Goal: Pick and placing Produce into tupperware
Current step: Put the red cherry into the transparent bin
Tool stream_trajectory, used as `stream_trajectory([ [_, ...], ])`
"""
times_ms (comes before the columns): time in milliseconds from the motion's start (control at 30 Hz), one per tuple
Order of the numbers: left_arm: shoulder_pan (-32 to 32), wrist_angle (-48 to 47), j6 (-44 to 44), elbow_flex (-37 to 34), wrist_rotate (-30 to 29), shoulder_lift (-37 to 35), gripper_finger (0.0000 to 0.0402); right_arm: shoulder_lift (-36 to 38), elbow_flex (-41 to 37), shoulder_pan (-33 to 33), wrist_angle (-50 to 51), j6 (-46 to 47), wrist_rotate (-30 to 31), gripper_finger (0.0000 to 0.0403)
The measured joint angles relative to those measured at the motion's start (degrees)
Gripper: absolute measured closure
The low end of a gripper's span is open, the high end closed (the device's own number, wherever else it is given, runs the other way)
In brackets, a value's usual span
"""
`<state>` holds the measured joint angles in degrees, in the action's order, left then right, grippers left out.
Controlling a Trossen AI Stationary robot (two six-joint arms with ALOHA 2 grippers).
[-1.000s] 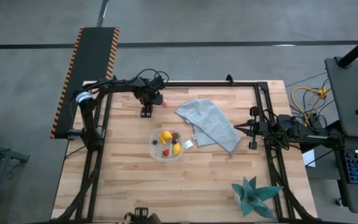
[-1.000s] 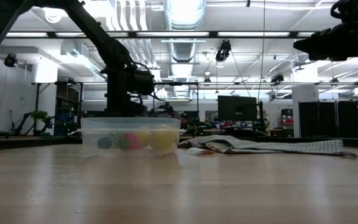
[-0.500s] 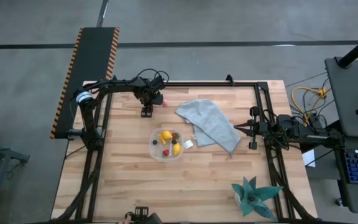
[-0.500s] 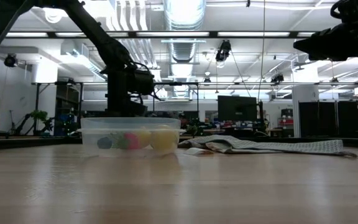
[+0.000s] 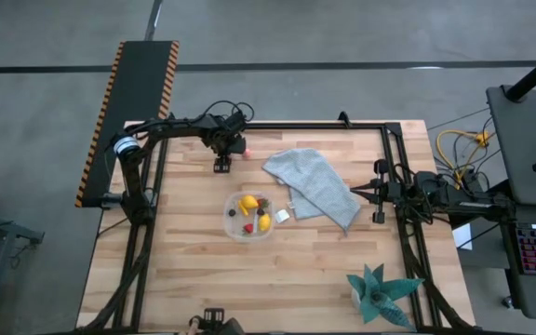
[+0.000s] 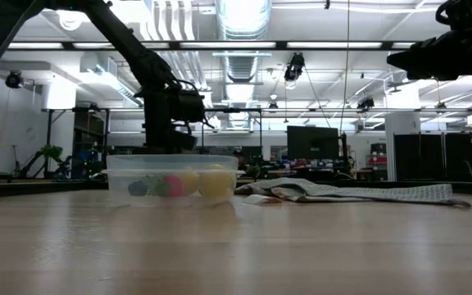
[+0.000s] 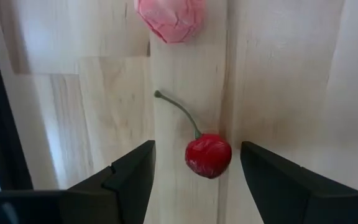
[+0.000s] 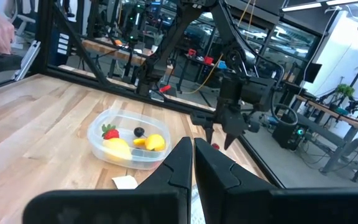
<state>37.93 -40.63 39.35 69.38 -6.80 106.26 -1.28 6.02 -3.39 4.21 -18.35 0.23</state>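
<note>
Left hand [image 5: 221, 166] has edged farther back, fingers open astride the cherry [image 7: 208, 155], nothing gripped; pick pending.

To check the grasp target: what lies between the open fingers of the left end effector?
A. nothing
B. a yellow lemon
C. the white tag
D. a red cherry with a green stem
D: the left wrist view shows the cherry on the wood between the left end effector's open fingers.

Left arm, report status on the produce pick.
Left gripper open, fingers either side of a red cherry on the table. Right gripper shut, parked at the table's right edge. Tupperware already holds several pieces. Nothing in the way.
</note>
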Motion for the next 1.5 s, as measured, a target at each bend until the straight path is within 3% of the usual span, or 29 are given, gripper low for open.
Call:
stream_trajectory([
  [800, -0.02, 0.33, -0.5, -0.35, 0.2, 0.17, 0.0186, 0.0, 0.0, 0.01, 0.28, 0.28, -0.02, 0.0394],
  [1500, -0.09, 1.48, 0.95, -1.7, 0.82, 0.11, 0.0332, 0.0, 0.0, -0.01, 0.26, 0.26, -0.02, 0.0394],
])
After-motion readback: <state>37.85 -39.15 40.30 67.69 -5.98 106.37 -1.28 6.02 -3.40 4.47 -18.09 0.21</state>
